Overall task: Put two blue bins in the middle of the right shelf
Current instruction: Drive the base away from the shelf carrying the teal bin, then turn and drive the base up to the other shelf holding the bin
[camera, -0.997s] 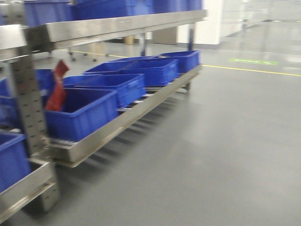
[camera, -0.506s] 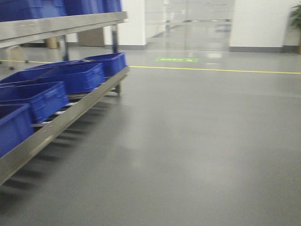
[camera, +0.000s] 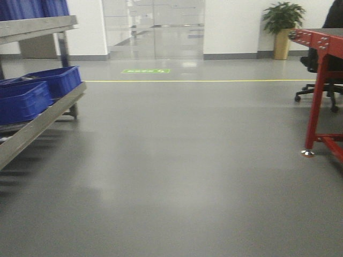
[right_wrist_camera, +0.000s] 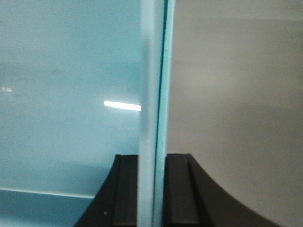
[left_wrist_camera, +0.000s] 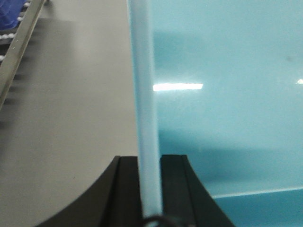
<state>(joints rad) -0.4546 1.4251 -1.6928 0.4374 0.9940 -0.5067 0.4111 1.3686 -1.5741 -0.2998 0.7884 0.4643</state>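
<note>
The pale blue bin (left_wrist_camera: 227,94) hung between the arms over bare floor (camera: 177,160). Its left rim was pinched tight at six o'clock in the left gripper (left_wrist_camera: 150,163), and the opposite rim was clamped likewise in the right gripper (right_wrist_camera: 152,161). Within the last second the front view had swung off the rack (camera: 37,126) of dark blue bins (camera: 24,101), now at nine o'clock, and a red table (camera: 317,96) had appeared at three o'clock. I judged the base was turning toward the right shelf, which was not in sight, so the carry was unfinished.
</note>
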